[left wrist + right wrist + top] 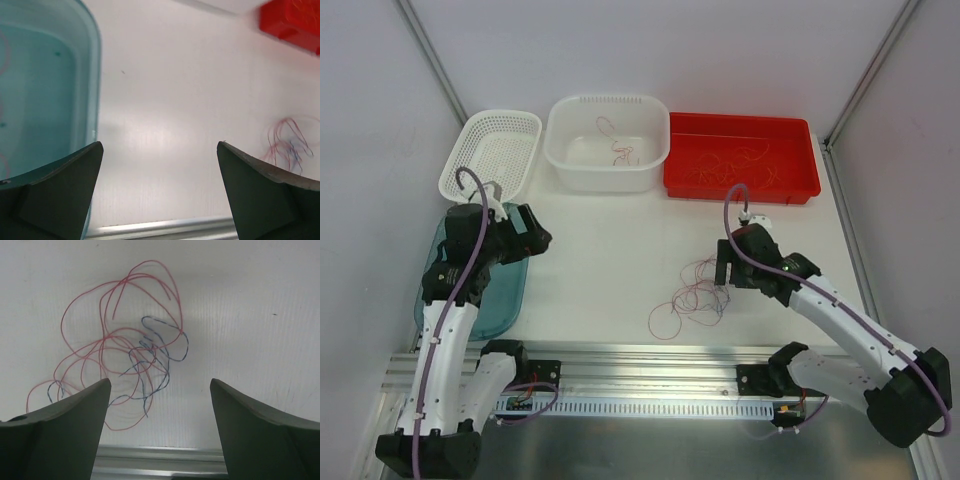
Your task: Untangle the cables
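**Overhead view.** The main tangle of cables (pixel 690 295) is lying on the white counter (pixel 610 240), toward 5 o'clock from centre and just inside the aluminium rail (pixel 650 362) at the near edge. The right claw (pixel 724 268) is hanging at 1 o'clock of the tangle, close to its outer loops. The left claw (pixel 537 240) is sitting at 9 o'clock, beside the rim of the teal bin (pixel 505 300), well apart from the tangle. Bare counter is lying open between the two claws.

Three containers are standing along the 12 o'clock edge:
- a mesh basket (pixel 492 150)
- a white tub (pixel 570 165), holding a loose strand
- a red tray (pixel 740 185), holding many strands

**Right wrist view.** This view is showing blue strands among the red ones (pixel 130 350), which the overhead view is not resolving. The right claw (pixel 160 385) is standing wide apart and gripping nothing. The loops are lying between and beyond its fingers (pixel 75 430). Whether a strand is touching either finger cannot be told.

**Left wrist view.** The left claw (pixel 160 150) is spread fully and holding nothing. The teal bin (pixel 96 75) is filling the 9 o'clock side, with faint pinkish strands (pixel 5 52) showing inside it. The tangle (pixel 287 142) is lying at 3 o'clock and the red tray (pixel 292 22) at 1 o'clock.
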Controlling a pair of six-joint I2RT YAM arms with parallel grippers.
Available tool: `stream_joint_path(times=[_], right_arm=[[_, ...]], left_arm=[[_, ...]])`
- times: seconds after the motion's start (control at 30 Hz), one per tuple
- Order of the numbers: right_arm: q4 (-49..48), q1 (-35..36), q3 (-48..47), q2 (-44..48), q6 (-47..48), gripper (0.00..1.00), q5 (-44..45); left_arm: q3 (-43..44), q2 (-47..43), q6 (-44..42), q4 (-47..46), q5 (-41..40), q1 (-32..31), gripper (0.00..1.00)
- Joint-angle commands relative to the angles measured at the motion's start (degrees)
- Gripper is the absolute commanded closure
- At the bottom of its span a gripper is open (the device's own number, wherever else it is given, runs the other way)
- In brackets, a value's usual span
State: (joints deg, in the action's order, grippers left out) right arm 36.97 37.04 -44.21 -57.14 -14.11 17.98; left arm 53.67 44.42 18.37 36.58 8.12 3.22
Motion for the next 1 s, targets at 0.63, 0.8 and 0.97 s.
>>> stream_joint_path(times=[0.63,0.8,0.97], right_arm=[[-17.03,-12.61,-6.05,-18.89,10.67,0.99,-8.22],[-8.68,-9.97,-16.15,-13.35,16.21,0.99,-11.36],[-0.16,-5.23,-35.4,-11.15,19.99,0.99,-15.59]], left_arm=[[-17.81,-10.77,8.53,-4.85,13.24,-17.81,0.01],[-17.2,-8.74,8.17,-6.25,14.29,-18.25,0.02],[-14.13,-6.9,7.82,-6.87,14.55,-18.95,0.02]])
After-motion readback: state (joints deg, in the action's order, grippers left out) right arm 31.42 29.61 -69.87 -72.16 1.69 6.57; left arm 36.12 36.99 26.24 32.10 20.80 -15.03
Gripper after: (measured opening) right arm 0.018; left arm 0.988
